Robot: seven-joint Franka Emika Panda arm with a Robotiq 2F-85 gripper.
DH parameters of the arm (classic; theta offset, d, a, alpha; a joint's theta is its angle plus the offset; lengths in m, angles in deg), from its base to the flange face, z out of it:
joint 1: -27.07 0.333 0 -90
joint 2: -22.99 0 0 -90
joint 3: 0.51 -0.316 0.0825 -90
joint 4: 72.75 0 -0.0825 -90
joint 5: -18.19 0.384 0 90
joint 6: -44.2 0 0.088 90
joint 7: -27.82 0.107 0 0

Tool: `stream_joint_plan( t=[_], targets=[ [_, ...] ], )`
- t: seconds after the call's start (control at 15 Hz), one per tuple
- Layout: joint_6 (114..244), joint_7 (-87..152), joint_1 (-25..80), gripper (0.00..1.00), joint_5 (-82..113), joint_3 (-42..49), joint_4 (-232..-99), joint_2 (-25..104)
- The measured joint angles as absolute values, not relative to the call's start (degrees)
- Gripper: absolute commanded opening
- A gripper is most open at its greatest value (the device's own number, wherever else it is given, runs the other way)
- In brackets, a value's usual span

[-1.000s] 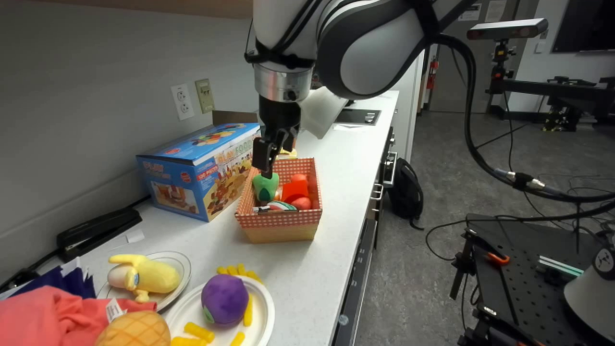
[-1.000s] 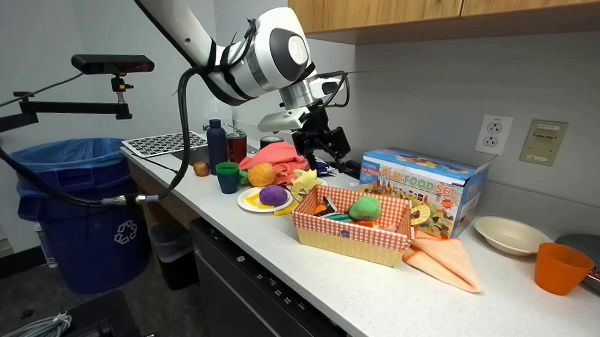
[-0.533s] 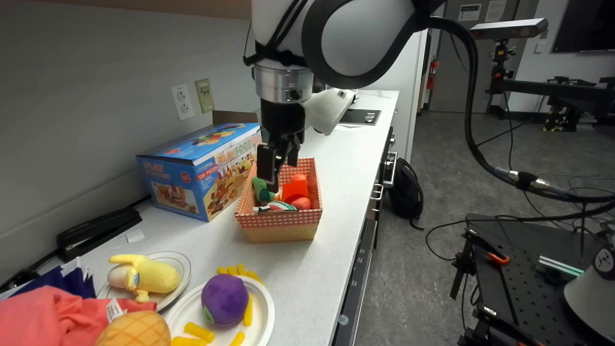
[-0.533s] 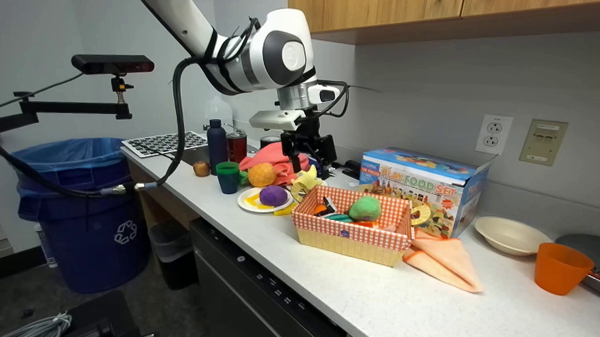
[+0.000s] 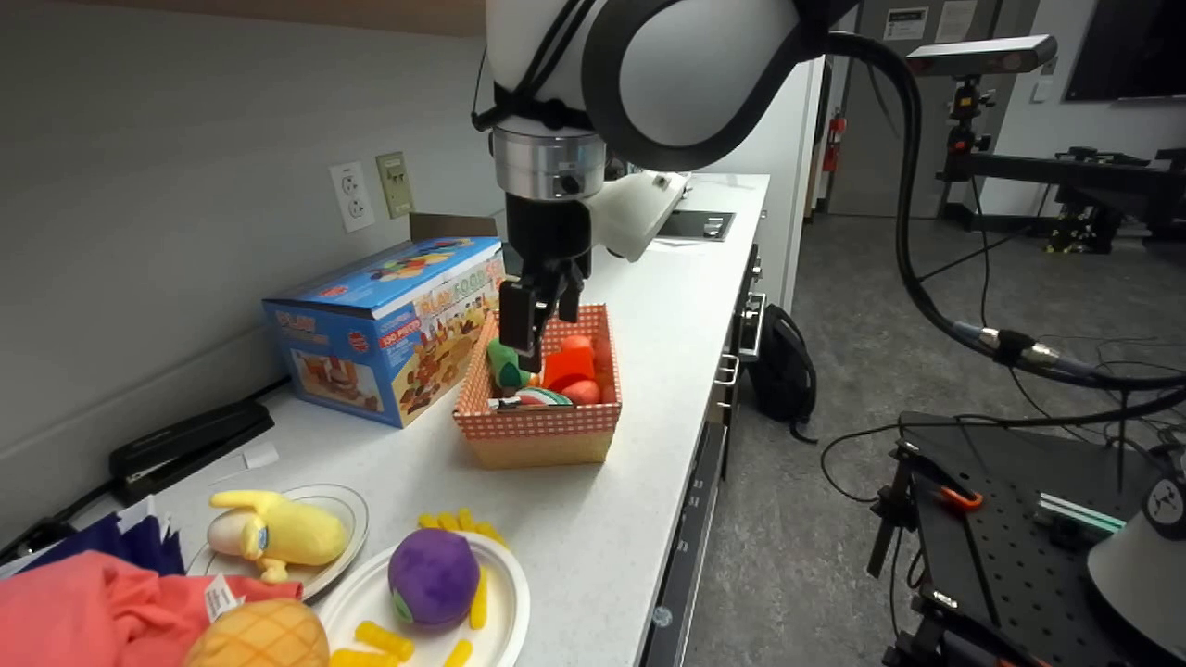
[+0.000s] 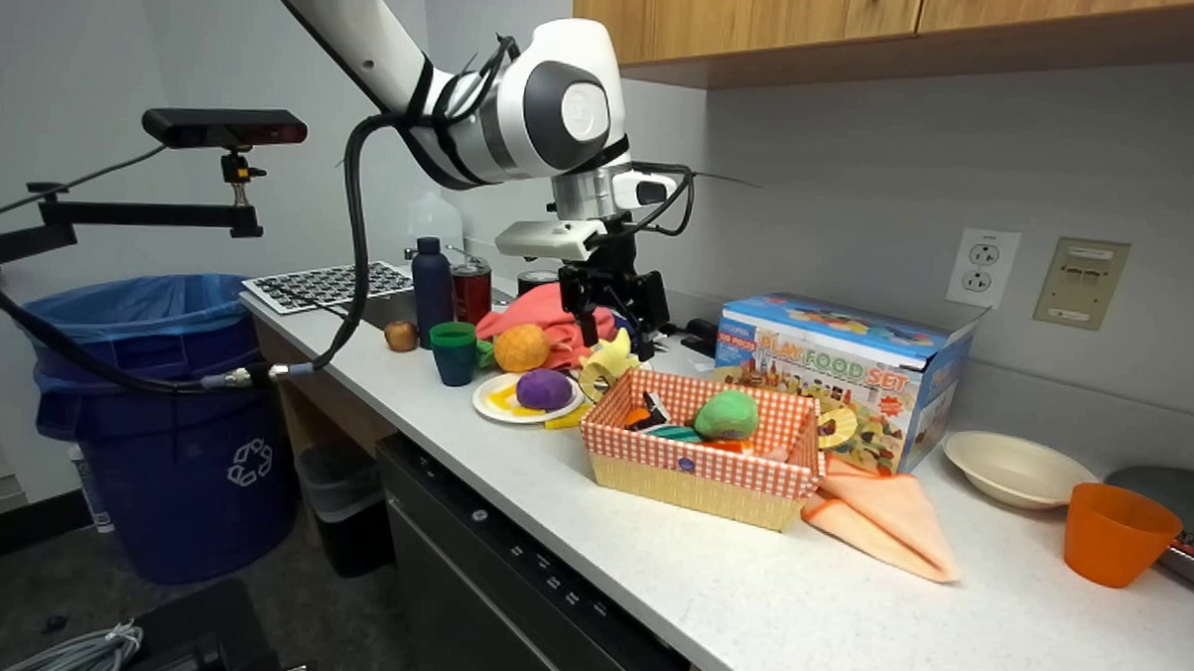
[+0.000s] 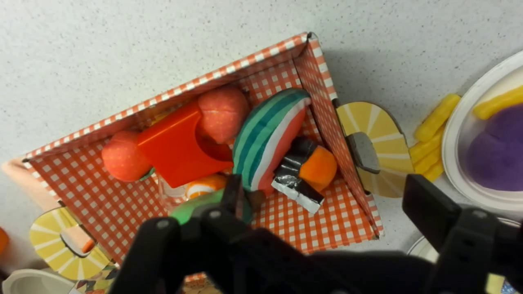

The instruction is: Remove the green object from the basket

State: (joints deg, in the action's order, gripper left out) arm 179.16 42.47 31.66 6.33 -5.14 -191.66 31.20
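Red-white checked basket (image 6: 741, 472) (tan below), green object (image 6: 726, 416), black fingers (image 7: 429, 208)

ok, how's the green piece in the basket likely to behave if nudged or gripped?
The green piece looks rounded, so it may roll if nudged. Basket walls around it would probably contain it. Its matte, plush-like surface suggests some squash, little slip.

Open air between the spread fingers (image 7: 429, 210). Through that gap, in the wrist view, I see bare floor of the basket (image 7: 339, 215), then its end wall (image 7: 347, 163), obstructing. One finger overlaps the green toy (image 7: 197, 206), contact unclear. Ahead of that finger, red carton (image 7: 179, 145) and watermelon slice (image 7: 266, 136) crowd; yellow handle (image 7: 386, 147) juts near the other.
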Motion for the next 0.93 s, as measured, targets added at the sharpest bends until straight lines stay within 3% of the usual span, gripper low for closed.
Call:
stream_joint_plan(
  t=[0.93],
  targets=[
    [174.99,42.89,29.76,1.00,6.33,0.71,-183.39,36.62]
  ],
)
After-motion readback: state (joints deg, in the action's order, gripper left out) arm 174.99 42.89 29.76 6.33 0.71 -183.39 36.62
